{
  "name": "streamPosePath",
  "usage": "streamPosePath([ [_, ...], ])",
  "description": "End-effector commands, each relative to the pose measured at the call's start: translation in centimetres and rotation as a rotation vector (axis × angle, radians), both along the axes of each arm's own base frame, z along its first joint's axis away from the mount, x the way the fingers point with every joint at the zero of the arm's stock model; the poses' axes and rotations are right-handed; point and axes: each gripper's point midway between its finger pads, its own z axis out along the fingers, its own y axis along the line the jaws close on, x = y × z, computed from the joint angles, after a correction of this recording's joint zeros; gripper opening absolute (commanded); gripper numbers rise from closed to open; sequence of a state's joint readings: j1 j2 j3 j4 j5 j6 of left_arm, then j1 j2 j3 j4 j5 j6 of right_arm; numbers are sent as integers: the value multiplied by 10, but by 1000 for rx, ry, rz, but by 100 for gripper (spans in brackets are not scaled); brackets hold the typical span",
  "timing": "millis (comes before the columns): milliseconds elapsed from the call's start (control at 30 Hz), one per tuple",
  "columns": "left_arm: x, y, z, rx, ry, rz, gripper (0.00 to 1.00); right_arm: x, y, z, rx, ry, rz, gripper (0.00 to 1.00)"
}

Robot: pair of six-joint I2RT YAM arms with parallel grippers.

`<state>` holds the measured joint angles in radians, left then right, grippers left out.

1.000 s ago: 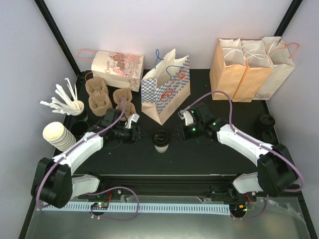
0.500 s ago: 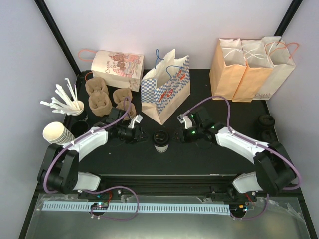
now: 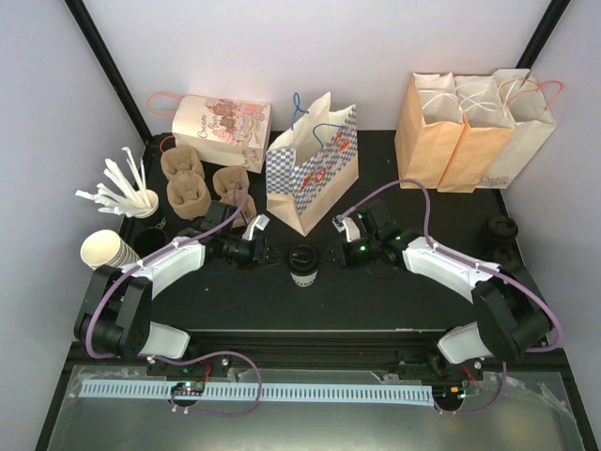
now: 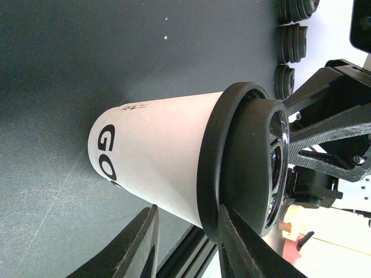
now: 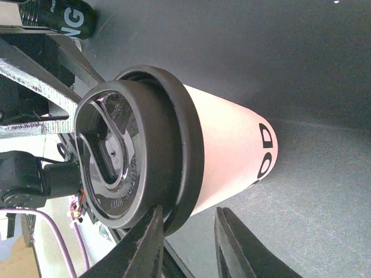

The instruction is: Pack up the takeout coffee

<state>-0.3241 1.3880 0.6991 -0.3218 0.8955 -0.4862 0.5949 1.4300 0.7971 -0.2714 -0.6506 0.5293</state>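
Cup: lidded coffee cup (image 3: 303, 262) upright on table (image 3: 394, 291), between both pincers.
L pincer (image 3: 266, 252): spread, apart from cup.
R pincer (image 3: 335, 251): fingers parted, nothing pinched.
Tip: pinch cup wall below lid, level, gently.

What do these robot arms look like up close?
Each arm has white shells over black joints, with big black rounded bases. The left arm and right arm each carry a looping purple cable. Small green lights glow near the right wrist. The left hand and right hand end in two slim black fingers.
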Motion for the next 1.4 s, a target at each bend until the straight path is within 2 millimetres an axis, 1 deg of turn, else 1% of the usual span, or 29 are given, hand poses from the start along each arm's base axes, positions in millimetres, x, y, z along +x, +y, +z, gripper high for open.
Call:
streamPosePath([
  [0, 9, -3, 4, -7, -44, -15, 30, 3, 0, -8, -29, -7, 4, 28],
  [133, 7, 0, -5, 21, -34, -13, 28, 0, -4, -21, -60, 7, 1, 27],
  [300, -3, 3, -23, 64, -7, -16, 27, -7, -12, -40, -98, 27, 0, 25],
  [533, -23, 8, -55, 128, 43, -17, 27, -26, -25, -76, -142, 86, -2, 25],
  [600, -27, 7, -62, 139, 55, -19, 27, -30, -25, -82, -148, 97, 2, 25],
  [667, -30, 7, -65, 148, 58, -21, 26, -32, -25, -84, -152, 101, 6, 25],
  [733, -30, 7, -63, 151, 53, -18, 26, -30, -25, -80, -151, 87, 0, 25],
  [800, -28, 8, -55, 155, 37, -13, 26, -26, -24, -70, -152, 59, -5, 25],
  [867, -24, 7, -44, 155, 13, -9, 26, -19, -23, -55, -151, 23, -10, 25],
  [933, -18, 6, -28, 149, -22, -2, 27, -11, -21, -38, -155, -19, -15, 26],
  [1067, -4, 7, -1, 168, -87, 21, 29, 4, -19, -7, -163, -100, -17, 32],
  [1100, -2, 7, 5, 168, -102, 24, 32, 7, -19, 1, -163, -121, -16, 34],
  [1167, 2, 5, 16, 156, -120, 28, 41, 10, -18, 13, -164, -155, -1, 39],
  [1200, 4, 4, 20, 151, -122, 28, 47, 11, -19, 19, -169, -173, 5, 42],
  [1233, 4, 3, 32, 134, -149, 30, 53, 12, -20, 22, -181, -188, 12, 45],
  [1267, 3, 3, 38, 129, -155, 29, 57, 13, -21, 27, -193, -206, 21, 48],
  [1367, 1, 7, 56, 127, -197, 45, 64, 13, -23, 38, -255, -280, 65, 61],
])
